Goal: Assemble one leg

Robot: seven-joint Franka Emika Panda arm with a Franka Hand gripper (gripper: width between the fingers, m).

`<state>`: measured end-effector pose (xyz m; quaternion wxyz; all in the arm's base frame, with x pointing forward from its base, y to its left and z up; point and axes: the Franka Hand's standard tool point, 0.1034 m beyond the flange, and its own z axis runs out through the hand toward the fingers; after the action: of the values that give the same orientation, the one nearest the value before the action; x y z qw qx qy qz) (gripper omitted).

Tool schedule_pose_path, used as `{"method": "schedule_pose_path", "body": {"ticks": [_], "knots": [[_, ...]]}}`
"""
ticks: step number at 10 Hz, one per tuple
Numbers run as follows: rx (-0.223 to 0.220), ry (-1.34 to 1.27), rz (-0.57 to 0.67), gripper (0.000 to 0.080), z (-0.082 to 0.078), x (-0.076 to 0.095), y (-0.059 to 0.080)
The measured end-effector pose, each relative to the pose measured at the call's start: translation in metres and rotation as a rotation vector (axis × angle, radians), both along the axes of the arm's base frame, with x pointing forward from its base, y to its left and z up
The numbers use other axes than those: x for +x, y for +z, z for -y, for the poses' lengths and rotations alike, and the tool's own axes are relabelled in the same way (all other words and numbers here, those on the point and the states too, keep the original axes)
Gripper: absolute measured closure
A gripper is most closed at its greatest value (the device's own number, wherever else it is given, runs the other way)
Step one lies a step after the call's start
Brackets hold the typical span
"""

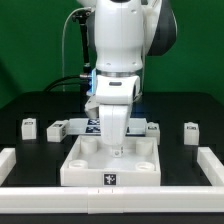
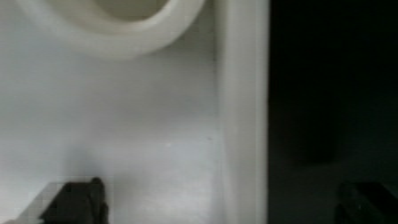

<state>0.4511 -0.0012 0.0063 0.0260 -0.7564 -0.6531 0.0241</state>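
The large white square panel [image 1: 85, 160] with raised corner sockets lies at the front middle of the black table. My gripper [image 1: 117, 148] points straight down over the middle of the panel's back edge. In the wrist view the gripper [image 2: 219, 205] is open and empty. One dark fingertip [image 2: 75, 200] is over the white panel [image 2: 125, 120] and the other is over the black table, with the panel's edge between them. A round socket [image 2: 134, 20] shows ahead. Small white tagged legs stand behind the panel: two [image 1: 29, 126] [image 1: 57, 128] at the exterior view's left, two [image 1: 190, 132] at its right.
Low white rails run along the exterior view's left [image 1: 14, 165] and right [image 1: 210, 165]. The marker board [image 1: 88, 125] lies behind the panel, partly hidden by my arm. Two of the tagged white legs sit right of the arm. A green curtain backs the scene.
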Motion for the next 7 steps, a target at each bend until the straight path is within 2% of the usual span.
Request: {"method": "schedule_pose_path", "body": {"ticks": [1, 2, 3, 4, 5, 6, 7], "knots": [[0.0, 0.0, 0.0, 0.0293, 0.0, -0.0001, 0.0], [0.0, 0.0, 0.0, 0.0293, 0.0, -0.0002, -0.0001], [0.0, 0.0, -0.001, 0.0431, 0.0, -0.0002, -0.0002], [0.0, 0.0, -0.001, 0.0616, 0.0001, -0.0003, -0.0003], [0.0, 0.0, -0.001, 0.0616, 0.0001, -0.0004, -0.0003], [0.0, 0.0, 0.004, 0.074, -0.0001, 0.001, 0.0005], [0.0, 0.0, 0.005, 0.074, 0.0, 0.0013, 0.0007]]}}
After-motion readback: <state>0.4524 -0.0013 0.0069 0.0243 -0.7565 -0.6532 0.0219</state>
